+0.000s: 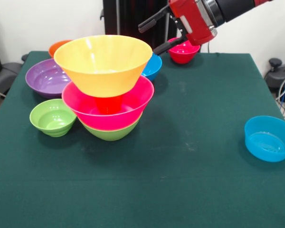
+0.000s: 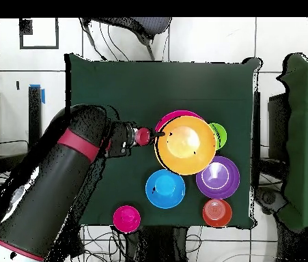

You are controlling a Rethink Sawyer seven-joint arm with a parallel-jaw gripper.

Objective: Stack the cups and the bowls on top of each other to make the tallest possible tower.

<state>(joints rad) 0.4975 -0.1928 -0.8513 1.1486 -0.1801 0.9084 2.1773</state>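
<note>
The tower stands left of centre. A medium green bowl is lowest, with the large pink bowl in it. The orange cup stands inside the pink bowl, and the large yellow bowl rests on top, tilted a little. From overhead the tower shows the pink rim behind the yellow bowl. My gripper hangs open and empty just behind and right of the top bowl's rim. In the overhead view the gripper is at the yellow bowl's left edge.
Loose bowls lie around the tower: small green, purple, small orange, blue, small red at the back, and another blue near the right edge. My arm crosses the overhead view's left side.
</note>
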